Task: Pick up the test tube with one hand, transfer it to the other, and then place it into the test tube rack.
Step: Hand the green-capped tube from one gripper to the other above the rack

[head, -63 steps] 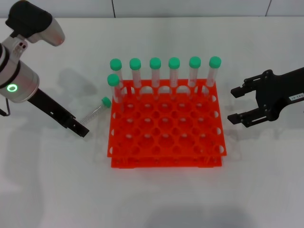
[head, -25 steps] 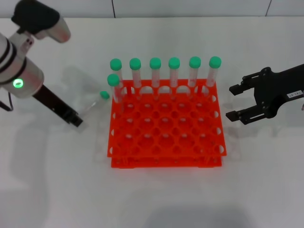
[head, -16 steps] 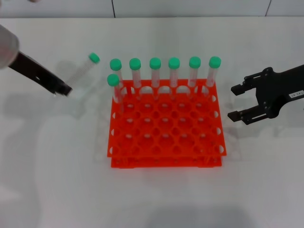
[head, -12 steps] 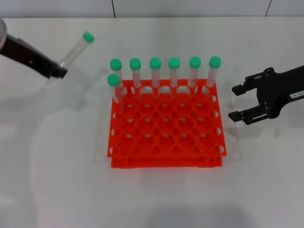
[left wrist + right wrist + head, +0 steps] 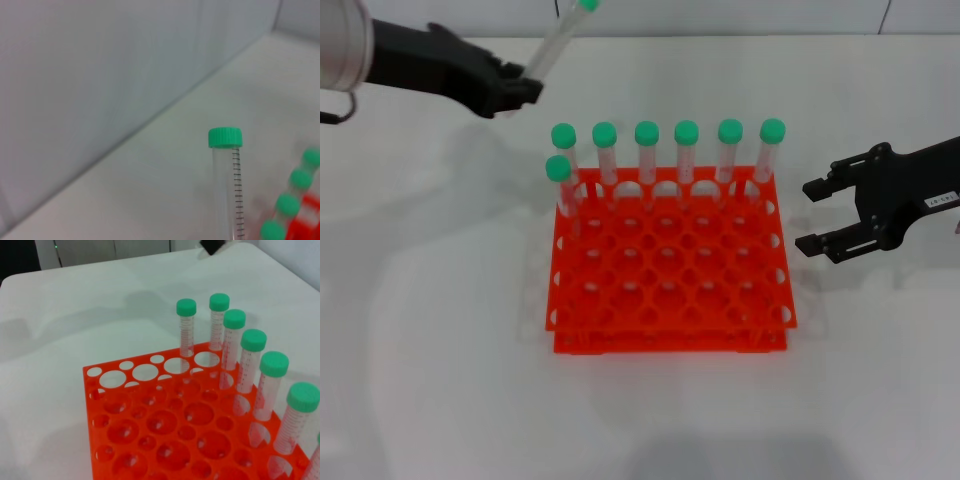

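My left gripper [image 5: 523,88], black and unlabelled, is shut on the lower end of a clear test tube [image 5: 556,40]. It holds the tube in the air behind the rack's back left corner, tilted, with the green cap at the picture's top edge. The left wrist view shows this tube [image 5: 233,185] and its cap close up. The orange test tube rack [image 5: 670,338] stands mid-table with several green-capped tubes [image 5: 687,150] along its back row and one in the second row at the left. My right gripper [image 5: 807,217], with a white label, is open and empty just right of the rack.
The rack [image 5: 141,399] and its standing tubes [image 5: 250,365] fill the right wrist view. White table top lies all around, with a grey wall behind the table [image 5: 100,75].
The left gripper took the tube from the table left of the rack, lifted it and swung it up and toward the rack's back left. The right gripper barely moved.
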